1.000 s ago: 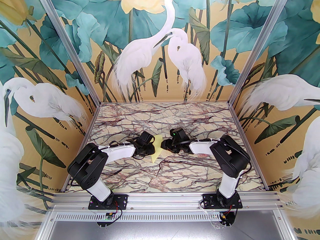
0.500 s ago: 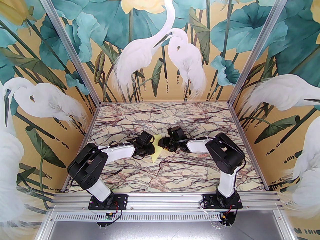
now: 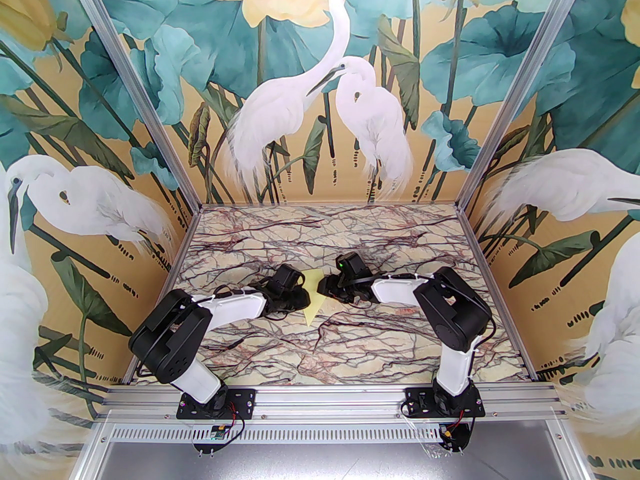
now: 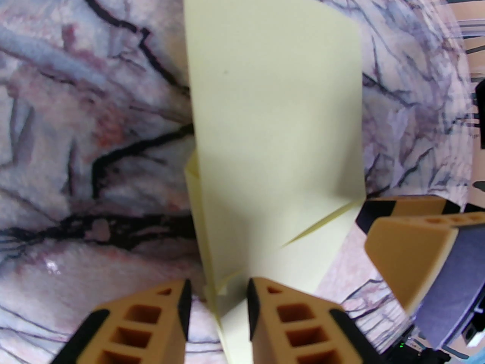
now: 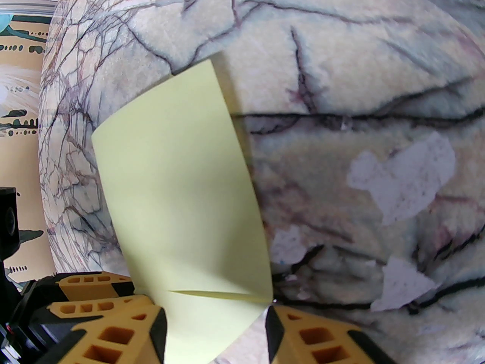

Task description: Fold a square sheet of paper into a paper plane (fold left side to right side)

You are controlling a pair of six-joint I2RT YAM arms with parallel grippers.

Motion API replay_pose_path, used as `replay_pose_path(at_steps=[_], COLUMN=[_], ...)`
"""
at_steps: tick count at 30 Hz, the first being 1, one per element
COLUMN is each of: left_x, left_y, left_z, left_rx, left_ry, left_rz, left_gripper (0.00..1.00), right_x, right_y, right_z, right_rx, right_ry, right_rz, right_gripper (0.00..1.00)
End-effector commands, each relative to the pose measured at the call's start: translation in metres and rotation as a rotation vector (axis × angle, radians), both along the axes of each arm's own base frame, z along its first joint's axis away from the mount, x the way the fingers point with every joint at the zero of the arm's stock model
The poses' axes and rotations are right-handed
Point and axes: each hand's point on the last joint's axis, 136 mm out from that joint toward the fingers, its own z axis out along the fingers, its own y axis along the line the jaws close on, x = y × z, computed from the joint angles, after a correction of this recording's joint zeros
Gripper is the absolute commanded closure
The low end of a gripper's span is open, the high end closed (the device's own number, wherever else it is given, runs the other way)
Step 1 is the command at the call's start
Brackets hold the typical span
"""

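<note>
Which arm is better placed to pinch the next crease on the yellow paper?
Left, likely: the left gripper straddles the folded edge of the paper plane with narrow open jaws, ready to pinch. The right gripper stands wide over a flat flap.

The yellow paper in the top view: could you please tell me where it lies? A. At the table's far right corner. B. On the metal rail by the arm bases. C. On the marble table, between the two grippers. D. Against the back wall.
C: the yellow paper lies on the marble table, with the left gripper at one side of it and the right gripper at the other.
</note>
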Motion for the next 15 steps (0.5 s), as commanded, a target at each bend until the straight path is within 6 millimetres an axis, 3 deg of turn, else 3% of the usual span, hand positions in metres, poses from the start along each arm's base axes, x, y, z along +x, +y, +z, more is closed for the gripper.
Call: replay_pose_path(at_steps=[1, 8, 9, 15], left_x=[0.0, -0.001, -0.001, -0.004], left_y=[-0.011, -0.01, -0.01, -0.011], left_z=[0.006, 0.008, 0.008, -0.008], left_rx=[-0.115, -0.191, -0.194, -0.19], left_ry=[-0.003, -0.013, -0.013, 0.033], left_rz=[-0.008, 0.009, 0.009, 0.023], left_gripper=[0.71, 0.74, 0.79, 0.86], right_x=[0.002, 0.001, 0.0, 0.001], right_y=[0.0, 0.0, 0.001, 0.003], right_z=[0.009, 0.0, -0.001, -0.001], right_rx=[-0.016, -0.028, -0.03, -0.053], right_ry=[-0.025, -0.004, -0.003, -0.004], right_rz=[0.014, 0.021, 0.023, 0.031], right_gripper=[0.51, 0.52, 0.52, 0.51])
